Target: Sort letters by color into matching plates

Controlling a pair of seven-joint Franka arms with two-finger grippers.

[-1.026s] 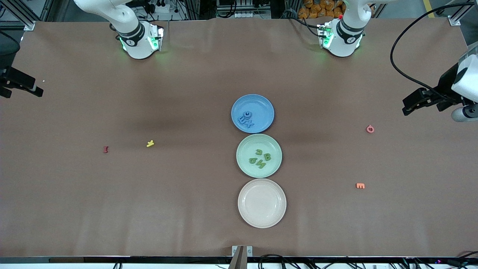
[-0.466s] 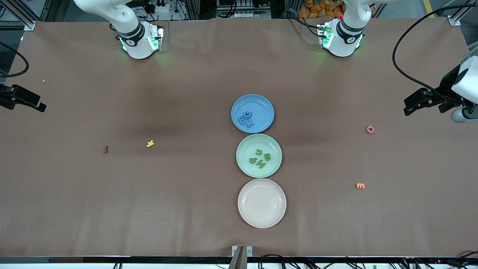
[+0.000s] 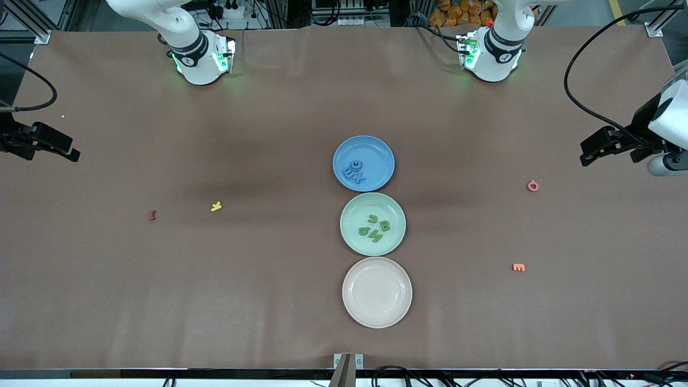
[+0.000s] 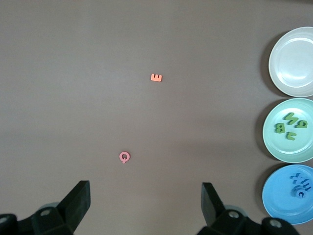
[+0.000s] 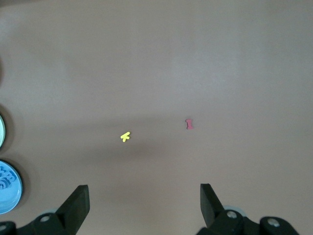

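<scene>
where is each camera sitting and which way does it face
Front view: high across the table, facing both arm bases; shows blue plate, green plate, both arms.
Left wrist view: on the left arm, looking down past the open left hand at the pink piece.
Right wrist view: looking down past the open right hand at the yellow piece.
Both wrist views share the blue plate.

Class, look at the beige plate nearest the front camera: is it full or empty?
Empty. The beige plate shows only bare surface, while the green letters lie in the mint plate beside it.
</scene>
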